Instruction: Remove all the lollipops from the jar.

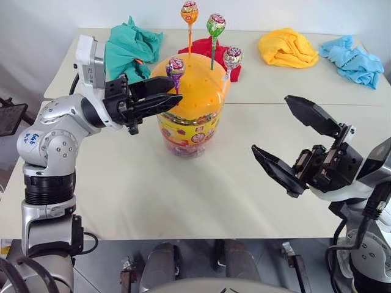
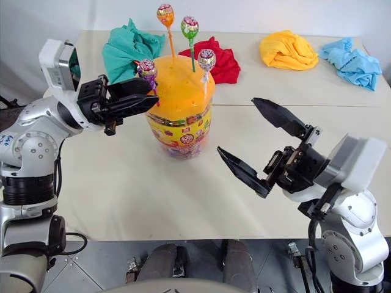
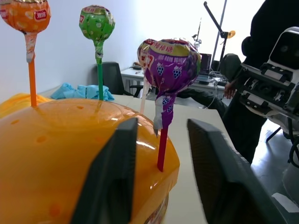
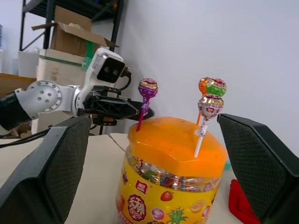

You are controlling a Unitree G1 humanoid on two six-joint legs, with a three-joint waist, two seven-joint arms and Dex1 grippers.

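Note:
The jar point(image 1: 188, 131), a clear tub with a yellow candy label, stands mid-table under an orange domed lid point(image 1: 198, 91). Several lollipops stand upright in the lid's holes: purple point(image 1: 175, 66) at its left edge, orange point(image 1: 189, 11), green point(image 1: 215, 24) and silver-pink point(image 1: 232, 57). My left gripper point(image 1: 174, 91) reaches in level from the left. Its fingers point(image 3: 117, 172) straddle the purple stick point(image 3: 161, 149) below the candy, with a gap showing on each side. My right gripper point(image 1: 270, 123) hovers wide open to the right of the jar, empty.
Cloth bundles lie along the table's far side: teal point(image 1: 131, 49), red point(image 1: 204, 46) behind the jar, yellow point(image 1: 287, 47) and blue point(image 1: 354, 58). The near half of the table point(image 1: 153, 195) is bare in front of the jar.

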